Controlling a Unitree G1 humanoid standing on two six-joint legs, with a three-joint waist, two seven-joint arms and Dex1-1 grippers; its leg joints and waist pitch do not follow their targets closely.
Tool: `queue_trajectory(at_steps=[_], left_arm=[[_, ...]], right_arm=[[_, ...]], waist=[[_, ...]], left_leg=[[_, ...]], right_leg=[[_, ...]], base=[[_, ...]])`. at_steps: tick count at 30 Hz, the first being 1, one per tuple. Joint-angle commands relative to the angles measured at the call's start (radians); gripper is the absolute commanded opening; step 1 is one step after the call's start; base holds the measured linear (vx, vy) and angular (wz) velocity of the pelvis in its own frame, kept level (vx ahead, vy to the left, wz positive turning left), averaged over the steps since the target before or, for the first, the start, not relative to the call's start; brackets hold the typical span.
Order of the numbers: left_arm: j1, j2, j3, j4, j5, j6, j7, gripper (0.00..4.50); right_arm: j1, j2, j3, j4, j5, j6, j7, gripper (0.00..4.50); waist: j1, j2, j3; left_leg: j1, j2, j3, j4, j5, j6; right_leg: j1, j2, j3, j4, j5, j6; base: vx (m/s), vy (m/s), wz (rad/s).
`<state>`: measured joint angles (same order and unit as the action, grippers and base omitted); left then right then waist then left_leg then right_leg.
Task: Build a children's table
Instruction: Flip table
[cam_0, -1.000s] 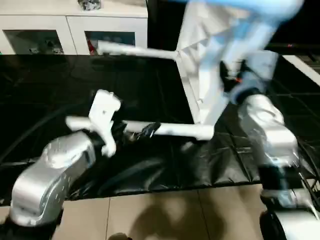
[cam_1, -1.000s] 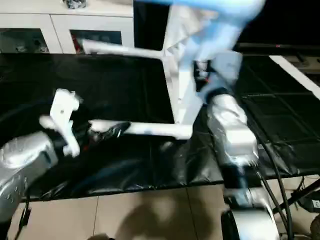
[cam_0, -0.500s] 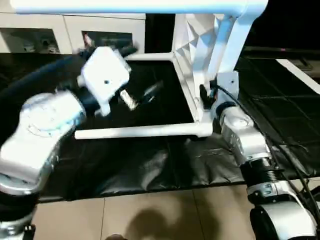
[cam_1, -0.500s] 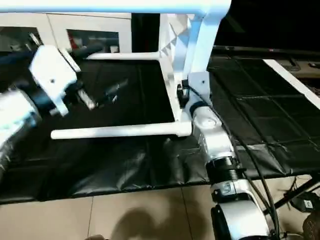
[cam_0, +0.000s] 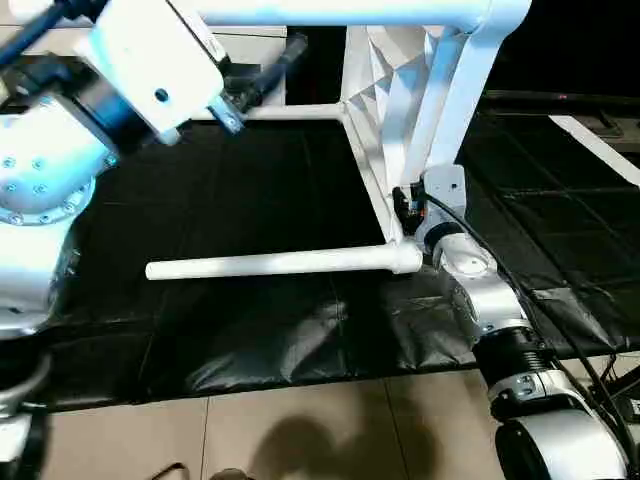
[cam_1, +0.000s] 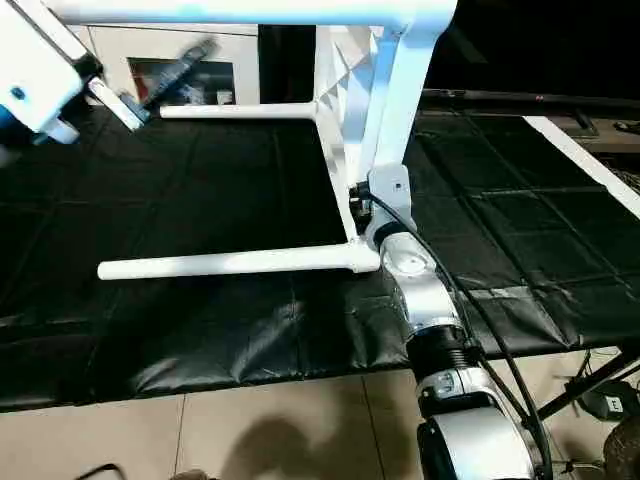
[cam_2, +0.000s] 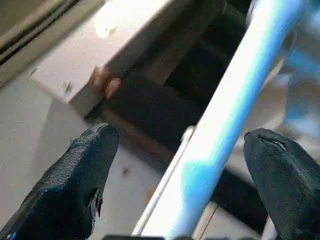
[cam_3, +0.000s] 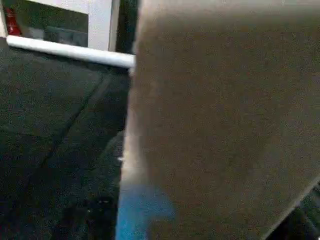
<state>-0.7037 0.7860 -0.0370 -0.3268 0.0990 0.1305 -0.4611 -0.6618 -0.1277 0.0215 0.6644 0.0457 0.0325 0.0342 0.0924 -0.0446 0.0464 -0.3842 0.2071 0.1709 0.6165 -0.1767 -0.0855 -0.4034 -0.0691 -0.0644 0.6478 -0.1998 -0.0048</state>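
The children's table top (cam_0: 400, 110) stands on its edge on the black mat, ribbed underside facing left. Three white legs stick out leftward from its corner sockets: a near low one (cam_0: 270, 264), a far low one (cam_0: 290, 113) and a high one (cam_0: 330, 12). My left gripper (cam_0: 268, 68) is raised at the upper left; in the left wrist view it (cam_2: 180, 170) is open, with the high leg (cam_2: 225, 120) running between its black fingers (cam_2: 75, 185). My right gripper (cam_0: 405, 203) sits against the top's lower near corner, beside the near leg's socket.
A black mat (cam_0: 250, 200) covers the work surface, its wrinkled front edge meeting beige floor tiles (cam_0: 300, 430). A white glass-door cabinet (cam_1: 200, 50) stands at the back left. A white strip (cam_0: 600, 140) runs along the far right, and cables (cam_1: 590, 390) trail near my right arm.
My left arm has lifted from the near low leg up to the high leg. The right arm has settled lower at the top's near corner. The camera has also shifted.
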Motion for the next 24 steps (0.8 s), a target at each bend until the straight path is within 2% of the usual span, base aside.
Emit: queue_trajectory(at_steps=[1,3,6,8,9,10,11,12,13,15,16,21,22,24], left_arm=[[-0.019,0.026,-0.031,0.107,0.094,-0.027,-0.004,4.5],[-0.038,0.035,-0.041,0.157,0.133,-0.045,0.007,4.5],[-0.062,0.04,-0.052,0.204,0.156,-0.067,0.02,4.5],[-0.105,0.049,-0.084,0.279,0.184,-0.093,0.021,4.5],[-0.114,0.054,-0.094,0.299,0.19,-0.101,0.016,4.5],[-0.118,0.051,-0.096,0.311,0.196,-0.104,0.015,4.5],[-0.118,0.051,-0.096,0.311,0.196,-0.104,0.015,4.5],[-0.122,0.049,-0.097,0.322,0.2,-0.109,0.012,4.5],[-0.127,0.034,-0.087,0.342,0.19,-0.118,0.007,4.5],[-0.134,0.019,-0.08,0.343,0.178,-0.122,0.009,4.22],[-0.143,0.0,-0.076,0.346,0.173,-0.13,0.012,4.15],[-0.134,-0.028,-0.098,0.352,0.177,-0.133,0.015,3.8],[-0.129,-0.028,-0.096,0.352,0.179,-0.133,0.018,3.68],[-0.121,-0.027,-0.086,0.356,0.186,-0.131,0.027,3.56]], right_arm=[[-0.024,0.001,-0.006,0.042,-0.013,-0.033,0.017,2.12],[-0.026,0.005,-0.005,0.048,-0.015,-0.039,0.02,2.06],[-0.026,0.009,-0.002,0.049,-0.015,-0.042,0.02,1.97],[-0.026,0.014,0.002,0.05,-0.018,-0.047,0.021,1.96],[-0.027,0.016,0.003,0.052,-0.019,-0.049,0.02,1.95],[-0.029,0.017,0.002,0.057,-0.02,-0.053,0.019,1.95],[-0.029,0.017,0.002,0.057,-0.02,-0.053,0.019,1.95],[-0.03,0.018,0.002,0.061,-0.02,-0.057,0.019,1.95],[-0.035,0.015,-0.002,0.065,-0.025,-0.067,0.016,1.95],[-0.038,0.009,-0.003,0.063,-0.03,-0.068,0.012,1.94],[-0.043,0.003,-0.001,0.063,-0.04,-0.072,0.007,1.94],[-0.054,-0.019,0.014,0.048,-0.071,-0.08,0.014,1.94],[-0.056,-0.022,0.017,0.044,-0.075,-0.082,0.017,1.94],[-0.061,-0.031,0.024,0.033,-0.084,-0.087,0.025,1.94]], waist=[[0.0,0.021,-0.061],[-0.001,0.024,-0.062],[0.001,0.026,-0.064],[0.002,0.026,-0.063],[0.002,0.035,-0.064],[0.0,0.028,-0.063],[0.001,0.028,-0.062],[0.002,0.036,-0.064],[0.001,0.036,-0.064],[0.001,0.035,-0.063],[0.002,0.041,-0.063],[0.003,0.035,-0.062],[0.003,0.03,-0.062],[0.004,0.035,-0.062]], left_leg=[[0.022,0.015,-0.005,-0.078,-0.238,-0.093],[0.019,0.014,-0.007,-0.079,-0.234,-0.094],[0.022,0.016,-0.008,-0.079,-0.23,-0.096],[0.022,0.014,-0.008,-0.079,-0.236,-0.094],[0.023,0.015,-0.01,-0.08,-0.243,-0.097],[0.021,0.016,-0.01,-0.081,-0.247,-0.096],[0.021,0.016,-0.01,-0.081,-0.247,-0.095],[0.02,0.016,-0.01,-0.079,-0.238,-0.097],[0.02,0.016,-0.01,-0.079,-0.234,-0.097],[0.022,0.016,-0.009,-0.079,-0.238,-0.098],[0.023,0.016,-0.009,-0.079,-0.248,-0.101],[0.021,0.016,-0.009,-0.079,-0.243,-0.091],[0.02,0.016,-0.008,-0.078,-0.238,-0.088],[0.019,0.017,-0.009,-0.078,-0.23,-0.086]], right_leg=[[0.037,-0.056,0.046,-0.069,-0.164,-0.128],[0.04,-0.058,0.046,-0.067,-0.157,-0.133],[0.039,-0.059,0.046,-0.064,-0.126,-0.149],[0.039,-0.058,0.045,-0.064,-0.12,-0.156],[0.039,-0.06,0.046,-0.063,-0.121,-0.159],[0.042,-0.061,0.046,-0.064,-0.122,-0.161],[0.041,-0.062,0.046,-0.065,-0.127,-0.162],[0.041,-0.064,0.047,-0.062,-0.115,-0.166],[0.041,-0.062,0.047,-0.063,-0.103,-0.17],[0.041,-0.061,0.047,-0.062,-0.099,-0.177],[0.039,-0.06,0.047,-0.064,-0.103,-0.18],[0.043,-0.062,0.048,-0.064,-0.11,-0.18],[0.044,-0.062,0.048,-0.064,-0.114,-0.179],[0.043,-0.062,0.047,-0.063,-0.114,-0.178]], base=[[0.0,0.0,0.0],[0.0,0.0,0.0],[0.0,0.0,0.0],[0.0,0.0,0.0],[0.0,0.0,0.0],[0.0,0.0,0.0],[0.0,0.0,0.0],[0.0,0.0,0.0],[0.0,0.0,0.0],[0.0,0.0,0.0],[0.0,0.0,0.0],[0.0,0.0,0.0],[0.0,0.0,0.0],[0.0,0.0,0.0]])
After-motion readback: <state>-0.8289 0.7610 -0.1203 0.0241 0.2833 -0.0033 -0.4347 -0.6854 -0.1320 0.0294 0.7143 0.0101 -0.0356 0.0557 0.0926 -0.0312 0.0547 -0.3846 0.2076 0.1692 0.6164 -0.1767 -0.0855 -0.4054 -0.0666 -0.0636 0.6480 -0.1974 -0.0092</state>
